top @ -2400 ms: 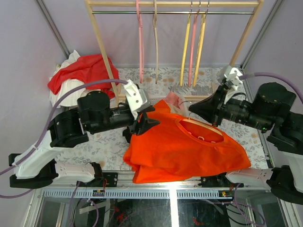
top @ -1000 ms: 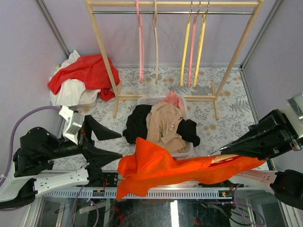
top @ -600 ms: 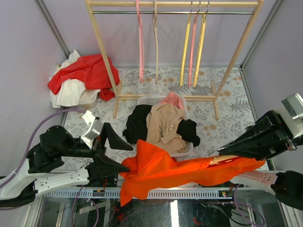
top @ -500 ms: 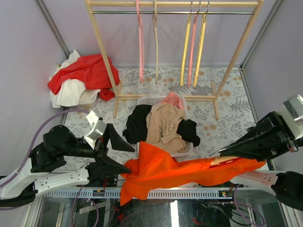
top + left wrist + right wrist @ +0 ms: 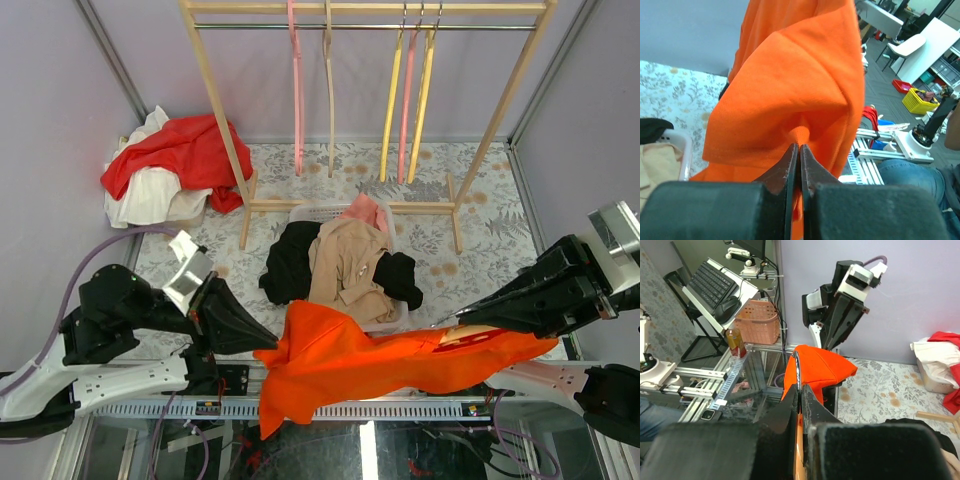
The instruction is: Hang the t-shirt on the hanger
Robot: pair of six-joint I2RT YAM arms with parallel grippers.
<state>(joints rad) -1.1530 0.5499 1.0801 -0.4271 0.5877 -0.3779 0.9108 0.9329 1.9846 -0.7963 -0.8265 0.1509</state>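
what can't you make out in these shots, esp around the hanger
- hanger: top view, only a peach sliver and the hook's tip show; the t-shirt and right gripper cover the rest.
- right gripper: right wrist view, shut, but its fingers hide the bit of hanger they pinch.
- left wrist view: the t-shirt fills the middle, hiding the hanger.

Bright orange short-sleeved t-shirt (image 5: 380,360) hung stretched sideways, crumpled, on near side of white laundry basket (image 5: 322,211). Thin peach hanger (image 5: 478,334) sat mostly hidden inside shirt's right end.

Left hand (image 5: 272,346), right hand (image 5: 440,324): closed.
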